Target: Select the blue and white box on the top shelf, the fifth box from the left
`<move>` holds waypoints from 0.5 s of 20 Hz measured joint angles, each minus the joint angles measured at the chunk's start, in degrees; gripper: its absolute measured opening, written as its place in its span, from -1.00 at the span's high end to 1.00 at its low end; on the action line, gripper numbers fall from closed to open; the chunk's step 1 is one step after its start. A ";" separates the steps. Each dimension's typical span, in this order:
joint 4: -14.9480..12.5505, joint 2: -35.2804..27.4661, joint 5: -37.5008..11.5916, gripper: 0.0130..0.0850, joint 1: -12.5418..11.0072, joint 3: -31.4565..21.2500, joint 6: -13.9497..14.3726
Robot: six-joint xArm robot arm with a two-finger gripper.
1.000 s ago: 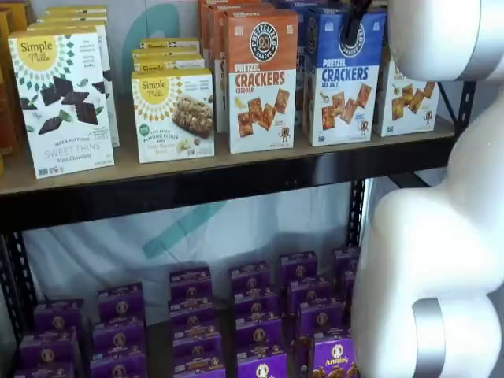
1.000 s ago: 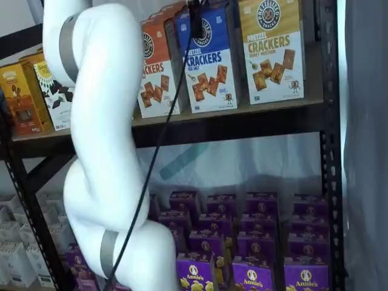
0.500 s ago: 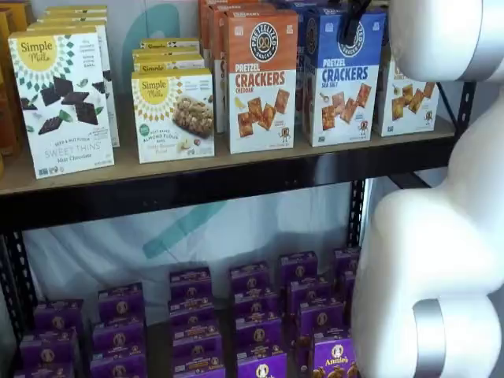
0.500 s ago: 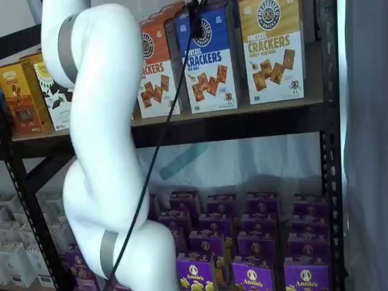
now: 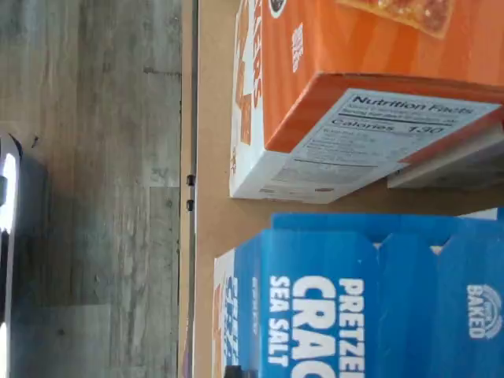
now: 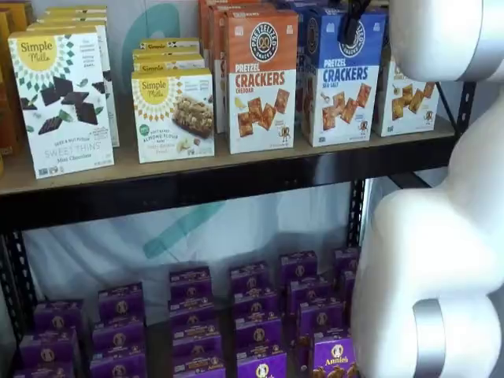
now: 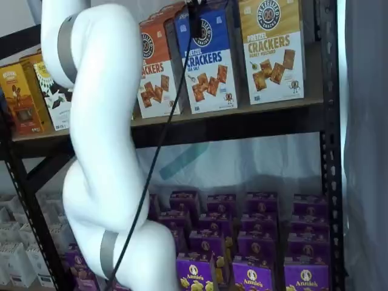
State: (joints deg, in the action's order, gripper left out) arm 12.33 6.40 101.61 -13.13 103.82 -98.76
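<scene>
Wrist view: the blue and white box (image 5: pixel 346 295) fills the near part of the picture, its blue top flap and the words "SEA SALT" legible. An orange-topped carton (image 5: pixel 346 87) stands just beside it with a narrow strip of the tan board of the top shelf (image 5: pixel 209 118) between them; its nutrition panel is visible. Grey plank flooring (image 5: pixel 94 173) lies beyond the shelf edge. The fingers are barely visible here.

Shelf view, frontal: the blue and white box (image 6: pixel 341 79) stands upright at the front edge of the top shelf (image 6: pixel 197 189), with the orange-topped carton (image 6: pixel 262 79) to its left and a yellow-topped carton (image 6: pixel 405 94) to its right, partly hidden by the white arm (image 6: pixel 441 236). One black finger of the gripper (image 6: pixel 350 22) overlaps the box's blue top by the round logo. Purple boxes (image 6: pixel 260 315) fill the lower level.

Shelf view, oblique: the blue and white box (image 7: pixel 209 60) sits between the orange-topped carton (image 7: pixel 156 70) and the yellow-topped carton (image 7: pixel 273 48) on the top shelf (image 7: pixel 242 124). The gripper (image 7: pixel 195 18) appears as a dark finger at the box's upper left corner, a black cable (image 7: pixel 154 163) hanging below. Contact with the box seems likely, but whether the pincer is clamped cannot be told
</scene>
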 joint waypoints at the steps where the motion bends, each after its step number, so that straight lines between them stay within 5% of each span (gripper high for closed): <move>1: 0.08 -0.15 0.42 -0.56 -0.08 0.33 -0.01; 10: 0.04 0.78 2.21 -0.56 -0.81 0.69 -0.49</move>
State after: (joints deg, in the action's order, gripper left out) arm 12.37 7.18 103.82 -13.94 104.51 -99.25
